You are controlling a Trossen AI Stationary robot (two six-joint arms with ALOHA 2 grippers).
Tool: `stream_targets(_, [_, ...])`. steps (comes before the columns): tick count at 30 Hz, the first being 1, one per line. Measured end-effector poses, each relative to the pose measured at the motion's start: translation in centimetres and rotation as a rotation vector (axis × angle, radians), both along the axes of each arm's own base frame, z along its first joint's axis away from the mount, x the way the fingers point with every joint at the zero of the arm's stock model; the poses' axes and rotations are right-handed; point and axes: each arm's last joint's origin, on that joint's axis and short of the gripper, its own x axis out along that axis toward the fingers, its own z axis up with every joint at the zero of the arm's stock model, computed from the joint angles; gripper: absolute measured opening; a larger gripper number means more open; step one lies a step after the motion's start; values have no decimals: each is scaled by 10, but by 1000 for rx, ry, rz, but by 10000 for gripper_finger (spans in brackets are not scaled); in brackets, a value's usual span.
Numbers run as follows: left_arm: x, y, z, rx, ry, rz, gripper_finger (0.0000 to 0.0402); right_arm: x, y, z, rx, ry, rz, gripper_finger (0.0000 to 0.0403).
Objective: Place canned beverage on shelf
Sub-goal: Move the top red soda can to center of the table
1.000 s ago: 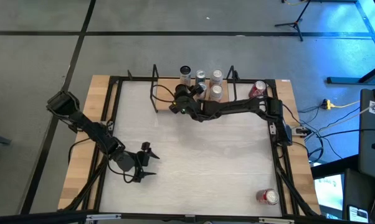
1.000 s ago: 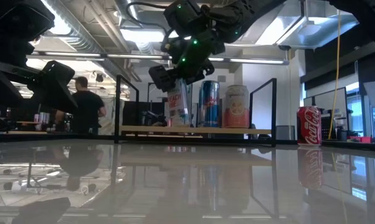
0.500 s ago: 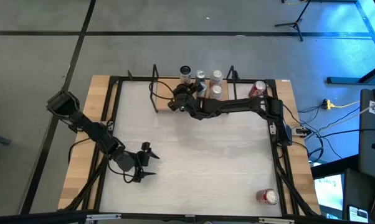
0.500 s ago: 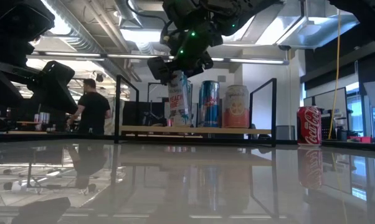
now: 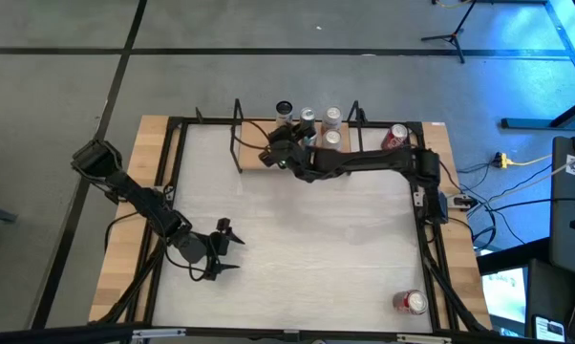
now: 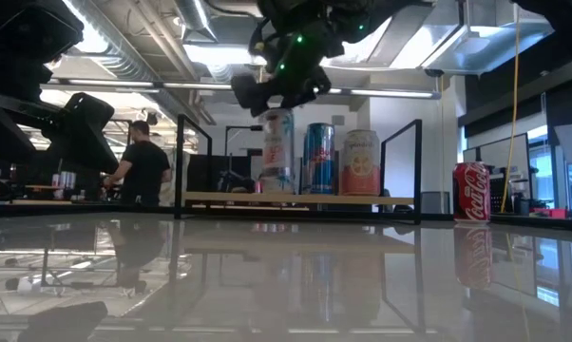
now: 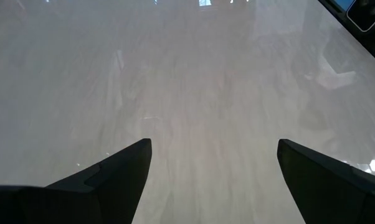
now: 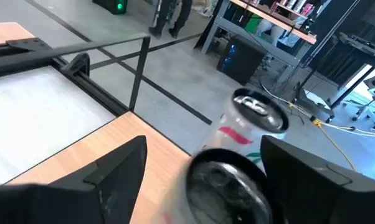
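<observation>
The shelf (image 5: 254, 158) is a small light-wood board with black rod uprights at the table's far edge, and several cans stand upright on it. In the low view a white can (image 6: 276, 152), a blue can (image 6: 318, 157) and a pink can (image 6: 360, 161) show in a row on the board (image 6: 219, 199). My right gripper (image 6: 270, 98) hangs open just above the white can, clear of its top; in its wrist view a dark-topped can (image 8: 228, 180) sits below and between its fingers. My left gripper (image 5: 232, 253) waits open over the table's near left, with nothing between its fingers (image 7: 113, 180).
A red cola can (image 6: 472, 190) stands on the table to the right of the shelf's upright (image 6: 419, 171). Another red can (image 5: 410, 302) lies at the near right corner. Black frame bars (image 5: 173, 182) run along the table's edges. A person (image 6: 142, 171) stands in the room behind.
My right gripper has risen from around the white can to above its top, its fingers as wide apart as before. The can stays upright on the shelf.
</observation>
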Motion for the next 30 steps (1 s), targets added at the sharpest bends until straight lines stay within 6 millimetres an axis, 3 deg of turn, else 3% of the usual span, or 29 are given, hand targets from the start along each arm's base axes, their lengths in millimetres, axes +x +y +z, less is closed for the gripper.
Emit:
stream_targets(9, [0,0,0,0,0,0,338,-16,11,32,-6,6,30,308])
stream_targets(14, [0,0,0,-6,1,4,338,-33,47,65,-23,18,120,308])
stream_targets(18, [0,0,0,-41,5,27,338,-66,80,94,-8,55,163,308])
stream_targets(22, [0,0,0,-47,3,29,338,-112,98,121,104,15,168,308])
stream_targets(30, [3,-2,5,-82,-41,28,338,-198,94,136,359,46,-39,308])
